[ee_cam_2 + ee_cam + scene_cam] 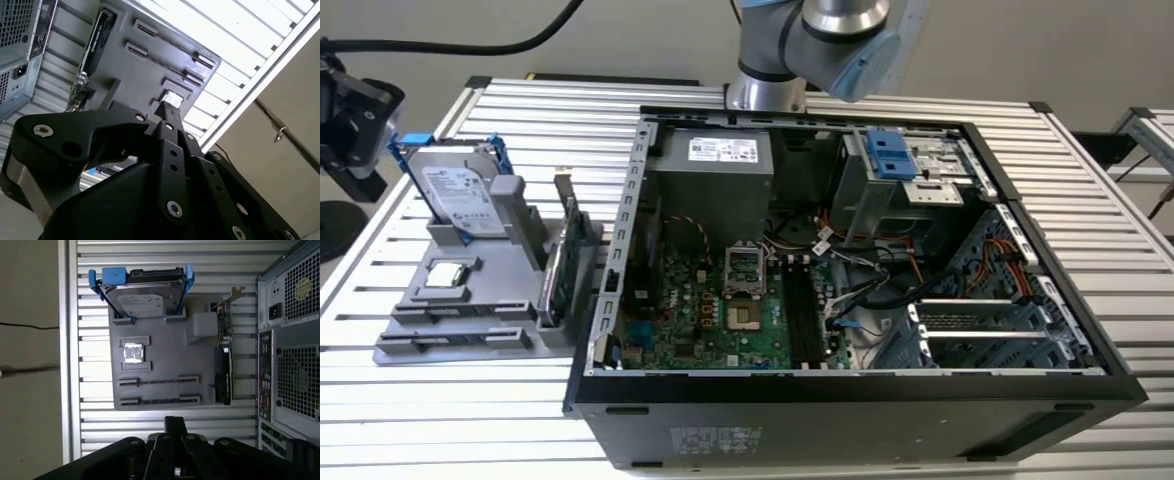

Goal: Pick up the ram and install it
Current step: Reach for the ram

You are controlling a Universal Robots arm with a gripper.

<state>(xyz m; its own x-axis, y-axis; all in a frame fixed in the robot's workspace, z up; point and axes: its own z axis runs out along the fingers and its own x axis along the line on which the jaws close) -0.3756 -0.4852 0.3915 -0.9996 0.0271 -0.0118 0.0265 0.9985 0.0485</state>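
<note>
This looks like a robotics lab or test workshop. A robot arm (834, 30) is mounted on a table of aluminium slats (520, 110). On the table lies an open desktop computer case (854, 420), and beside it a grey parts fixture (494, 290) holds a hard drive (460, 195).

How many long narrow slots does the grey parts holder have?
2 slots: one next to the square chip, the other along the edge of the holder. Both hold a RAM stick.
</note>
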